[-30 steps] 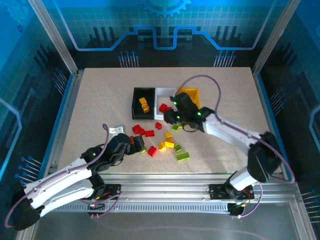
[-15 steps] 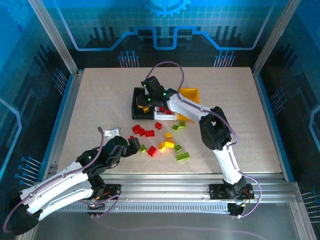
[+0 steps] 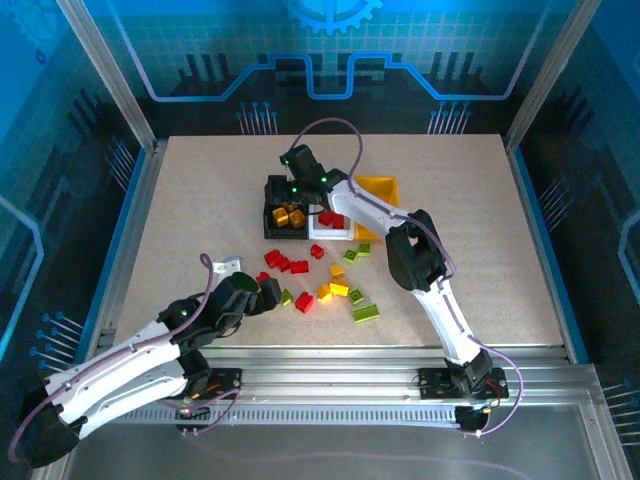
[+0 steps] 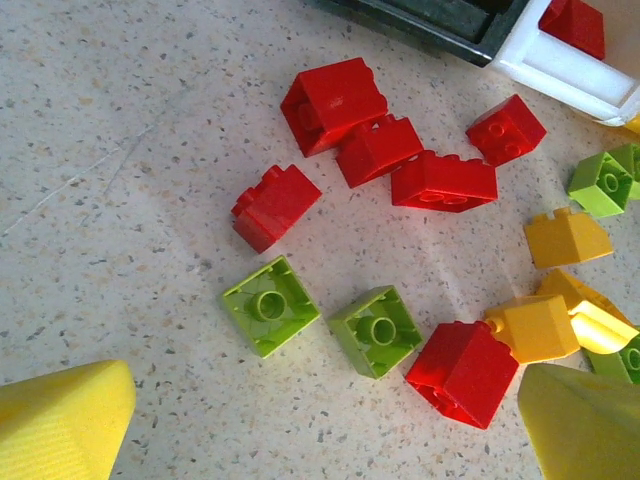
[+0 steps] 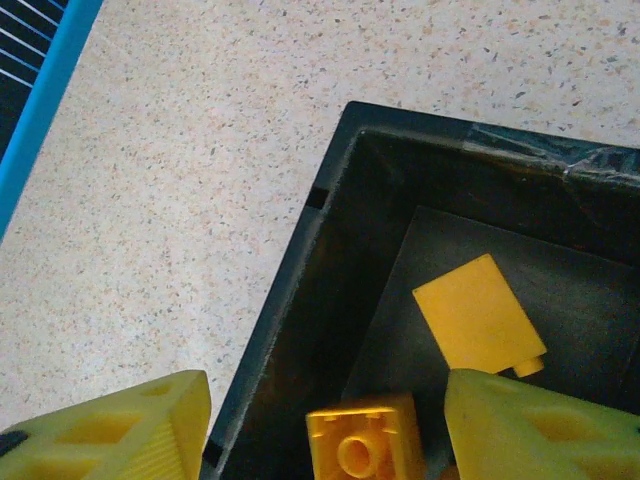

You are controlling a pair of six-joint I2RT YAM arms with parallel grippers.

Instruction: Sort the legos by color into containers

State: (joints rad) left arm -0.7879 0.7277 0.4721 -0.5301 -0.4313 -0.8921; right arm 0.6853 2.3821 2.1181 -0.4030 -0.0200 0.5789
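Where the left gripper (image 4: 322, 425) is hanging: low over the table (image 4: 100, 150), spread wide and gripping nothing.
Nearest pieces: a green brick (image 4: 270, 303) and its green neighbour (image 4: 375, 330) are lying flat just above the gap, mid-frame.
Obstacle: a red brick (image 4: 462, 372) is crowding the neighbour's right side.
Right gripper (image 5: 325, 435): hanging open and empty over the black bin (image 5: 300, 300), where yellow bricks (image 5: 478, 315) are lying.
Nearer arm: the left one, judging by the loose pile.

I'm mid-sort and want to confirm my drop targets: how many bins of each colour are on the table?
Black bin: 1
White bin: 1
Yellow-orange bin: 1
Total: 3 bins
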